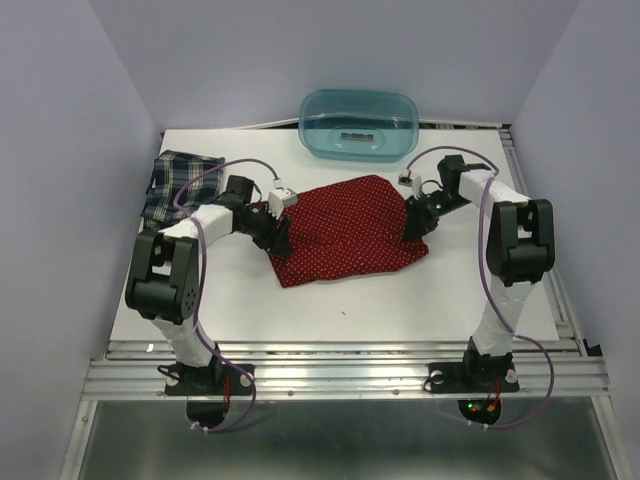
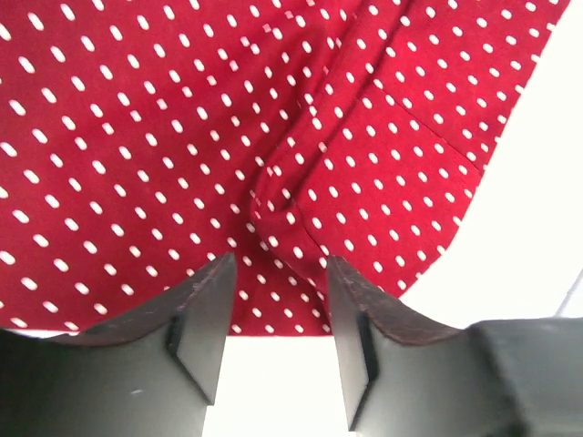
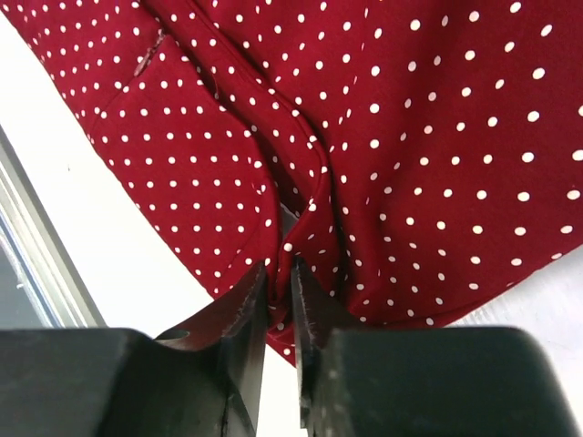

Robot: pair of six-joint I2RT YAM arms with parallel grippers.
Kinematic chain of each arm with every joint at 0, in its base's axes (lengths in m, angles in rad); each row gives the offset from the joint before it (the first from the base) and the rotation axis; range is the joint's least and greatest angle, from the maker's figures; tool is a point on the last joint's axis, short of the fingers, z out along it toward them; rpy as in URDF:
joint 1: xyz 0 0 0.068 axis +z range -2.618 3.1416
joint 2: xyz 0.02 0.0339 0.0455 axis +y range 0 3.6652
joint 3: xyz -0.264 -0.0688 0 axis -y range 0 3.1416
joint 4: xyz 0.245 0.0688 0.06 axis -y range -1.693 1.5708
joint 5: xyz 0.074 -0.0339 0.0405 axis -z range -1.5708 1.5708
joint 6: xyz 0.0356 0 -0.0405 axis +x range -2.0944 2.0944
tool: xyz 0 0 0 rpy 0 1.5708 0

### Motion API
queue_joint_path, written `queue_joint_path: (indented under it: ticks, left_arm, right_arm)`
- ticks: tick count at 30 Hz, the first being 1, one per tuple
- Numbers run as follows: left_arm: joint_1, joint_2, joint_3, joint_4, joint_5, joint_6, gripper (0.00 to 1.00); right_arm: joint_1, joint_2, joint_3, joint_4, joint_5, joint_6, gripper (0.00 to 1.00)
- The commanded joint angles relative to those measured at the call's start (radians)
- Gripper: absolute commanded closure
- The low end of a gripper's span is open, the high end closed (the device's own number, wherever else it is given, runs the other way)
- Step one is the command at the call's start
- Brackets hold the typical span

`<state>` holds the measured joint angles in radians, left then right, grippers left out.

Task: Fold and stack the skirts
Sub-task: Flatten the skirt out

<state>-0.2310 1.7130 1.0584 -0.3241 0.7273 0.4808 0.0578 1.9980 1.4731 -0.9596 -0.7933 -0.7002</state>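
The red skirt [image 1: 350,235] with white dots lies spread on the middle of the white table. The plaid skirt [image 1: 172,185] lies folded flat at the back left, apart from both grippers. My left gripper [image 1: 278,236] is at the red skirt's left edge. In the left wrist view its jaws [image 2: 280,264] stand open over the hem of the red cloth [image 2: 182,137], with nothing pinched. My right gripper [image 1: 412,222] is at the skirt's right edge. In the right wrist view it [image 3: 279,266] is shut on a bunched fold of the red skirt [image 3: 437,137].
A translucent teal tub [image 1: 360,125] stands at the back edge, just behind the red skirt. Metal rails [image 1: 520,190] run along the table's right side and front. Bare white table [image 1: 400,300] shows in front of the skirt.
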Motion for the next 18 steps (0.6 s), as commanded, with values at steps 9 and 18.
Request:
queue_joint_path:
  ticks: [9,18]
  left_arm:
    - [0.013,0.011,-0.040,0.010,0.162,-0.100,0.39]
    - [0.013,0.097,0.009,0.063,0.176,-0.172,0.42]
  right_arm:
    - [0.000,-0.038,-0.014,-0.002,-0.072,0.016,0.87]
    - [0.000,-0.047,0.004,0.005,-0.089,0.056,0.99]
